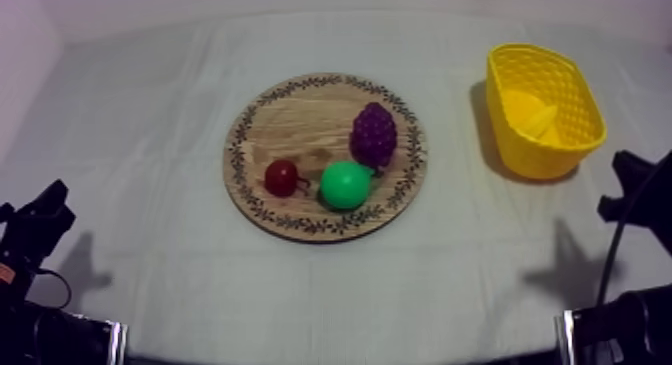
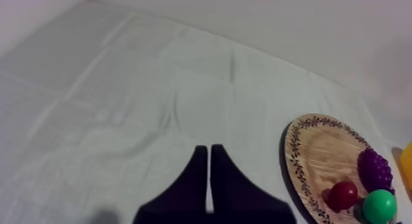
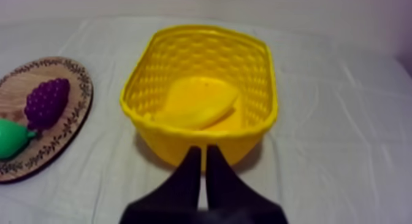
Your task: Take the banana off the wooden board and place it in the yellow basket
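Observation:
The banana (image 1: 533,119) (image 3: 196,102) lies inside the yellow basket (image 1: 580,144) (image 3: 245,135) at the right of the table. The round wooden board (image 1: 290,129) (image 2: 319,156) (image 3: 15,91) sits at mid-table without it. My right gripper (image 3: 203,154) is shut on nothing, its fingers together as a narrow wedge just in front of the basket's near wall; in the top view it is raised above the table at the right (image 1: 625,189). My left gripper (image 2: 209,153) is also shut on nothing, over bare cloth left of the board, and is raised above the table at the left (image 1: 45,214).
On the board lie a bunch of purple grapes (image 1: 373,135) (image 2: 374,169) (image 3: 46,101), a green pear (image 1: 345,184) (image 2: 379,206) (image 3: 12,138) and a small red fruit (image 1: 283,177) (image 2: 343,194). Grey-white cloth (image 1: 150,119) covers the table.

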Motion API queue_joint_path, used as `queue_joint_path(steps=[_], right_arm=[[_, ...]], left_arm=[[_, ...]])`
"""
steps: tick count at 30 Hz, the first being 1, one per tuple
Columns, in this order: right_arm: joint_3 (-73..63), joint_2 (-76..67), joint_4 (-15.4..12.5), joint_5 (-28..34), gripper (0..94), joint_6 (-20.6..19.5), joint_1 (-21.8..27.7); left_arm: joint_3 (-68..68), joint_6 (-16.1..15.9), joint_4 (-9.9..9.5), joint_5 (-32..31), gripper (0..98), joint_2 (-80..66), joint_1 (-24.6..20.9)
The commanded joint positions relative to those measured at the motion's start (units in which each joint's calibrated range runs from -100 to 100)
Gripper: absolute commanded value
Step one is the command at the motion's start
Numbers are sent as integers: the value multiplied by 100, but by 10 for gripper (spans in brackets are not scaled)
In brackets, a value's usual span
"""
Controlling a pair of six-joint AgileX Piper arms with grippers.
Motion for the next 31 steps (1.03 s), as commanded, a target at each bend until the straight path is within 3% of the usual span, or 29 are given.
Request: queue_joint_path(steps=[1, 10, 12, 16, 19, 31], right_arm=[[312, -377, 125, 223, 6, -229, -15], [314, -548, 230, 819, 15, -655, 52], [358, -552, 300, 747, 13, -472, 84], [475, -555, 325, 265, 6, 443, 172], [499, -561, 329, 155, 4, 808, 195], [512, -564, 330, 99, 3, 456, 207]], left_arm=[[3, -1, -1, -2, 1, -3, -1], [3, -3, -1, -2, 1, -3, -1], [3, -2, -1, -2, 1, -3, -1], [3, -1, -1, -2, 1, -3, -1], [3, -1, -1, -2, 1, -3, -1], [3, -1, -1, -2, 1, -3, -1]])
